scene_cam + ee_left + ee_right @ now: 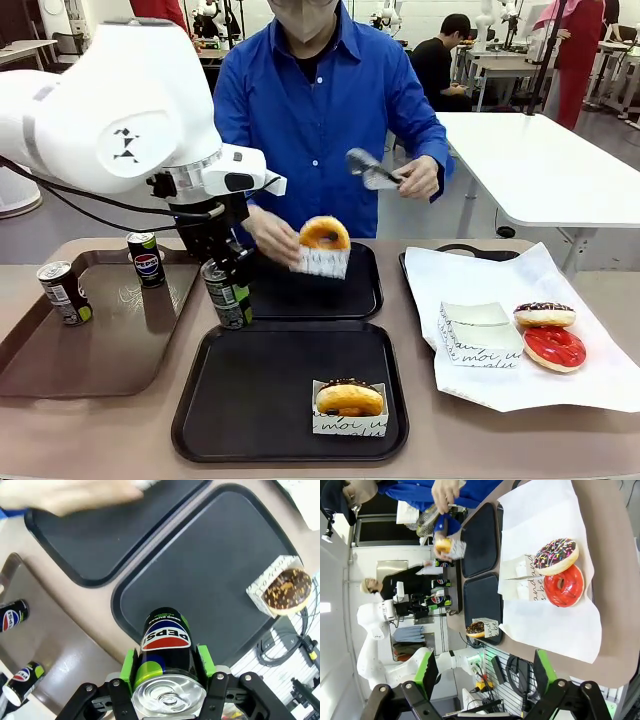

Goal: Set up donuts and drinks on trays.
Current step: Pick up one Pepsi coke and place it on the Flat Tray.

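Left wrist view: "PEPSI"-labelled can (166, 639) in grip of left tool (168, 664)

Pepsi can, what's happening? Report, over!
Left end effector shut on Pepsi can, at corner of near black tray. Right end effector open, empty. Person's hand holds sleeved donut over far tray, close by.
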`<state>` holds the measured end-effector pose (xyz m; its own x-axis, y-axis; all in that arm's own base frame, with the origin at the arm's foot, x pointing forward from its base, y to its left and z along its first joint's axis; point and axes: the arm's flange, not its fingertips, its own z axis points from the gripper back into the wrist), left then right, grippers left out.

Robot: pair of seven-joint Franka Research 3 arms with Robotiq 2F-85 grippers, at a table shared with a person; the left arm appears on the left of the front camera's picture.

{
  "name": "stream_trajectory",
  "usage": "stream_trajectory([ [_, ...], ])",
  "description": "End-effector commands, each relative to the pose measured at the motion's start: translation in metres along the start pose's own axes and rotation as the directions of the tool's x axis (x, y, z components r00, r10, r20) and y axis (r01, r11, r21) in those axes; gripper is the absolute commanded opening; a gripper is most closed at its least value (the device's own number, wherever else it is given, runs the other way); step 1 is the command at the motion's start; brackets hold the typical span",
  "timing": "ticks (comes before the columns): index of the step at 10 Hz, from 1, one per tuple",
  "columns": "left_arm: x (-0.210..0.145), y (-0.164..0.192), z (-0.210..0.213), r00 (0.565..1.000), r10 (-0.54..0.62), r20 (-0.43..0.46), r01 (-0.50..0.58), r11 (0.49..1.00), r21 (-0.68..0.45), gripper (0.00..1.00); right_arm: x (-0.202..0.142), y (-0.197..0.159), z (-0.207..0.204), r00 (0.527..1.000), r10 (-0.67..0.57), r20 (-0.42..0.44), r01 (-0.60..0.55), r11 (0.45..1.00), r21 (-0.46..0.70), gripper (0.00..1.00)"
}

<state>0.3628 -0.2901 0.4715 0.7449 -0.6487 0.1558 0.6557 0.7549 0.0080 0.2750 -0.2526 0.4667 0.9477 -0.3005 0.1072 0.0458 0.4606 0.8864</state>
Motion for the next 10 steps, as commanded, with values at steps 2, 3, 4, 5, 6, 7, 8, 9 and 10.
stream_trajectory([
  [2, 0.033, 0.013, -0.028, 0.998, 0.053, -0.031, -0.054, 0.998, -0.039, 0.58, -0.001, 0.0, 0.0, 1.0, 0.001, -0.005, -0.001, 1.0, 0.005, 1.0],
  [3, 0.025, 0.009, -0.026, 0.991, 0.057, -0.118, -0.065, 0.996, -0.065, 0.58, -0.001, 0.0, 0.0, 1.0, 0.001, -0.005, -0.001, 1.0, 0.005, 1.0],
  [4, -0.004, 0.002, 0.033, 0.998, -0.017, -0.055, 0.014, 0.999, -0.048, 0.58, -0.001, 0.0, 0.0, 1.0, 0.001, -0.005, -0.001, 1.0, 0.005, 1.0],
  [5, -0.045, -0.006, 0.089, 0.997, -0.068, 0.024, 0.069, 0.997, -0.03, 0.58, -0.001, 0.0, 0.0, 1.0, 0.001, -0.005, -0.001, 1.0, 0.005, 1.0],
  [6, -0.077, -0.01, 0.12, 0.993, -0.086, 0.079, 0.086, 0.996, 0.011, 0.58, -0.001, 0.0, 0.0, 1.0, 0.001, -0.005, -0.001, 1.0, 0.005, 1.0],
  [7, -0.098, -0.016, 0.124, 0.993, -0.079, 0.089, 0.075, 0.996, 0.046, 0.58, -0.001, 0.0, 0.0, 1.0, 0.001, -0.005, -0.001, 1.0, 0.005, 1.0],
  [8, -0.103, -0.016, 0.116, 0.995, -0.065, 0.078, 0.063, 0.998, 0.026, 0.58, -0.001, 0.0, 0.0, 1.0, 0.001, -0.005, -0.001, 1.0, 0.005, 1.0],
  [9, -0.101, -0.014, 0.112, 0.996, -0.066, 0.065, 0.066, 0.998, 0.01, 0.58, -0.001, 0.0, 0.0, 1.0, 0.001, -0.005, -0.001, 1.0, 0.005, 1.0],
  [10, -0.096, -0.008, 0.112, 0.996, -0.071, 0.053, 0.071, 0.997, 0.008, 0.58, -0.001, 0.0, 0.0, 1.0, 0.001, -0.005, -0.001, 1.0, 0.005, 1.0],
])
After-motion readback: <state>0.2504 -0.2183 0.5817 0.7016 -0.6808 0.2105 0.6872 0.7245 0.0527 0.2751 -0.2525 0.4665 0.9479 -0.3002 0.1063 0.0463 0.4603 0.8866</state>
